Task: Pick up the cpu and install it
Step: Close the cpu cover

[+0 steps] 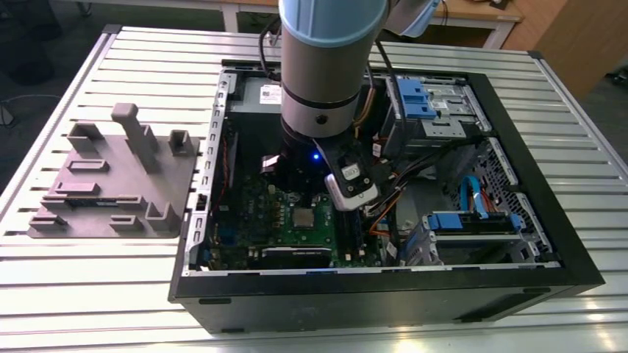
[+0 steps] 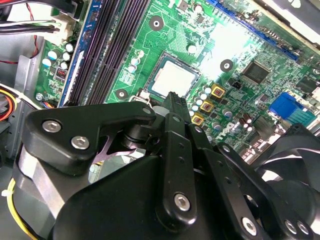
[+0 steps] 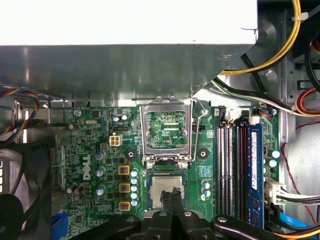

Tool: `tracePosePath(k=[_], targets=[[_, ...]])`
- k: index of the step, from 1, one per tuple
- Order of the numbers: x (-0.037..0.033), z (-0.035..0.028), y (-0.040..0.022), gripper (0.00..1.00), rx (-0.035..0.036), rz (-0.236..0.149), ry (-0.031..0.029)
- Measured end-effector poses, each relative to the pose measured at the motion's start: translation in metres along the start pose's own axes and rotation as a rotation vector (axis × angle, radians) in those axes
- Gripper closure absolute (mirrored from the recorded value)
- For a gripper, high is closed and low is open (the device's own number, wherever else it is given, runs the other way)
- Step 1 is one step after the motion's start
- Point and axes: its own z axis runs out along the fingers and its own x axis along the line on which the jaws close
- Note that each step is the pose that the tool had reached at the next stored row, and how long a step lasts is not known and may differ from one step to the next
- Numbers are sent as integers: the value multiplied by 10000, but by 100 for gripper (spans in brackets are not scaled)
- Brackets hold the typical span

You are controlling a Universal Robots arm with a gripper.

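Observation:
The cpu (image 3: 166, 187) is a small silvery square lying flat in its socket on the green motherboard (image 3: 90, 165); it also shows in the second wrist view (image 2: 174, 77) and the exterior view (image 1: 306, 217). My gripper (image 3: 173, 193) hangs just above the cpu's near edge, its two black fingertips (image 2: 175, 98) pressed together with nothing between them. The socket's metal frame (image 3: 166, 131) stands swung up and open beyond the cpu, with its wire lever (image 3: 201, 127) raised beside it.
The arm (image 1: 319, 66) reaches down into an open computer case (image 1: 393, 287) on a slatted table. Dark memory slots (image 3: 234, 170), a black fan (image 3: 20, 200), a grey metal box (image 3: 125, 65) and loose cables (image 3: 285, 45) crowd the socket. A grey fixture block (image 1: 108, 184) lies at the exterior view's left.

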Motion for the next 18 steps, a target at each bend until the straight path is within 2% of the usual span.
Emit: tracePosePath(k=[6,9,11,18], targets=[[0,-1,0,90,0,-9,0],[0,-2,0,90,1,-136,3],[0,-2,-1,90,0,-356,8],[0,-1,-1,90,-3,-1529,31]])
